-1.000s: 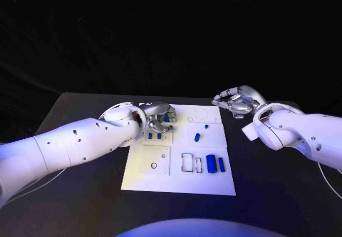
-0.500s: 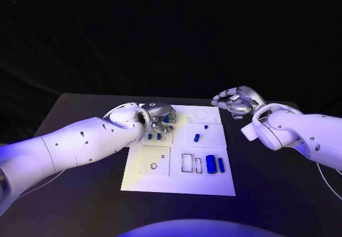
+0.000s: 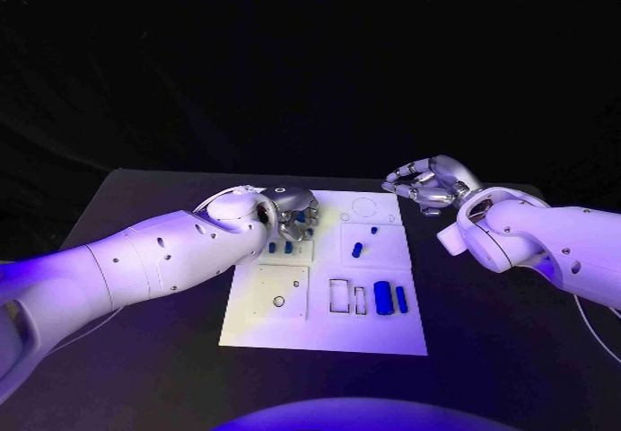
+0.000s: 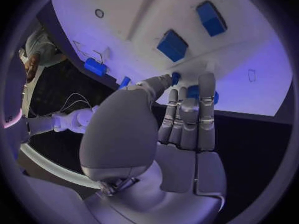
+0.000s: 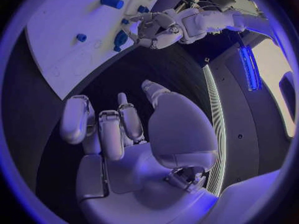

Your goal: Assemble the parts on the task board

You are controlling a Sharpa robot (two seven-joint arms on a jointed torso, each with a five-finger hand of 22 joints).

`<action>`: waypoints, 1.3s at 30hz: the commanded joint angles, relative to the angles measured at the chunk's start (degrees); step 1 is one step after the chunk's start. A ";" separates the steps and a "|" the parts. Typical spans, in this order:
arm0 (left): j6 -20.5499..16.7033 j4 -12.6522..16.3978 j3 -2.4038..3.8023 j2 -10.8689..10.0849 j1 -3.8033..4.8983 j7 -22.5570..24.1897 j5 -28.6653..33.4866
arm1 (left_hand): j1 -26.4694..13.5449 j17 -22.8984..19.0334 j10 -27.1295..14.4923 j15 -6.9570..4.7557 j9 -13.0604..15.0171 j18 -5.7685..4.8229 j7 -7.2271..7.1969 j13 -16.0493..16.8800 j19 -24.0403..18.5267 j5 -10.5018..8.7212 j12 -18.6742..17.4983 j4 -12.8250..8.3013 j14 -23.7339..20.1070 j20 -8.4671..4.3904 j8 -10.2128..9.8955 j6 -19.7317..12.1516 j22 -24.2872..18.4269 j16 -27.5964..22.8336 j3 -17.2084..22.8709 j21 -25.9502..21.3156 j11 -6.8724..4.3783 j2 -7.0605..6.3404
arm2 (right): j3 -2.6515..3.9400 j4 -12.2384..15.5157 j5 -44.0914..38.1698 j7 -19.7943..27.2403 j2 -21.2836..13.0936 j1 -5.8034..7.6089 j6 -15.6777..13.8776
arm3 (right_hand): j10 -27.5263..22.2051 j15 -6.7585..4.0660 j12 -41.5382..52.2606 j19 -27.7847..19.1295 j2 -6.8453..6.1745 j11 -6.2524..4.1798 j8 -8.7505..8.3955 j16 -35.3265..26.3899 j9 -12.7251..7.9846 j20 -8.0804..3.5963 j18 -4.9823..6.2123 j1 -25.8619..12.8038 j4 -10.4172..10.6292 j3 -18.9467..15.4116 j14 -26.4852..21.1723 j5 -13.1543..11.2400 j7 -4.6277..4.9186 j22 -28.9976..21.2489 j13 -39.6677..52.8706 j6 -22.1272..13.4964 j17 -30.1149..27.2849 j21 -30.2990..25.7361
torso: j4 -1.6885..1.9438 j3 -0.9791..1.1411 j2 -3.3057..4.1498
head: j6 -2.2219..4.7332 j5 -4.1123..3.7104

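Note:
The white task board [image 3: 375, 337] lies in the middle of the black table. My left hand [image 3: 292, 215] hovers low over its far left corner and reaches for a small blue part [image 4: 176, 78] with thumb and fingertips still apart, right at the board's surface. Two small blue parts [image 3: 280, 247] stand just nearer than that hand. More blue parts sit mid-board [image 3: 357, 250] [image 3: 374, 231], and a thick blue cylinder [image 3: 383, 296] lies beside a slimmer one [image 3: 403, 299]. My right hand [image 3: 433, 184] hangs past the board's far right corner, fingers curled in with nothing in them [image 5: 118, 129].
The board has square recessed plates [image 3: 278, 292] on its left half and open rectangular slots [image 3: 339, 296] near the cylinders. Two blue blocks [image 4: 172, 45] [image 4: 212, 18] sit in the left wrist view. Dark table [image 3: 143, 269] surrounds the board on both sides.
My left forearm has edged slightly toward the board while its hand stays over the same corner near the blue part. The right hand has hardly moved.

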 commanded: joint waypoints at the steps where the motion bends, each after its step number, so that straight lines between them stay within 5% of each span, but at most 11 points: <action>1: 2.04 -0.22 0.02 0.43 -0.02 -1.05 -0.52 | 0.31 0.73 1.01 -0.12 -0.16 0.26 0.02 -0.13 0.93 -0.04 -0.16 -0.10 0.81 0.15 -0.47 0.67 1.26 0.87 0.52 1.12 -0.01 -0.10 | 0.00 0.08 -0.22 0.54 0.04 -0.03 0.41 | -0.32 -0.23 -0.26 -0.38 0.05 -0.13 0.39 -0.28 0.07 -0.04 0.78 0.50 0.26 -0.24 2.54 0.24 -0.33 -0.06 0.84 -0.05 1.07 -0.34 | 0.07 0.01 -0.04 | -0.10 -0.04; 24: 4.61 -1.47 -0.19 1.66 -0.35 -1.36 0.56 | -0.29 4.20 6.96 -1.12 -0.10 -0.87 0.03 -0.56 4.12 -0.28 -0.06 -1.04 4.06 -0.32 -1.26 4.01 8.70 3.46 2.35 6.72 -1.30 1.34 | 0.00 0.06 -0.23 0.60 0.17 -0.03 0.43 | -0.31 -0.23 -0.24 -0.42 0.09 -0.13 0.42 -0.31 0.08 -0.04 0.79 0.55 0.29 -0.26 2.53 0.26 -0.34 -0.10 0.86 -0.03 1.04 -0.41 | 0.06 0.00 -0.02 | -0.30 -0.10; 34: 4.00 -1.77 -0.21 1.93 -0.39 -1.39 1.25 | 1.02 4.31 9.34 -1.40 -0.08 -1.41 0.36 -0.87 5.74 -0.19 -1.42 -2.82 5.23 -0.48 -2.39 5.24 11.97 3.68 4.84 9.16 -1.43 3.00 | 0.00 0.03 -0.23 0.67 0.24 -0.03 0.41 | -0.33 -0.24 -0.27 -0.47 0.18 -0.15 0.50 -0.34 0.12 -0.05 0.81 0.63 0.36 -0.29 2.51 0.30 -0.36 -0.17 0.84 0.08 1.00 -0.51 | 0.06 -0.04 -0.13 | -0.37 -0.07; 39: 3.18 -1.94 -0.20 1.98 -0.41 -1.22 2.04 | 1.59 3.86 9.74 -1.02 -0.37 -1.37 0.95 -1.23 5.35 0.08 -3.18 -4.35 5.31 -0.28 -3.84 5.05 11.82 3.35 6.99 9.33 -0.84 2.72 | 0.00 0.01 -0.23 0.73 0.28 -0.03 0.38 | -0.33 -0.24 -0.27 -0.47 0.18 -0.15 0.50 -0.34 0.12 -0.05 0.81 0.63 0.36 -0.29 2.51 0.30 -0.36 -0.17 0.84 0.08 1.00 -0.51 | 0.08 0.00 -0.16 | -0.20 -0.02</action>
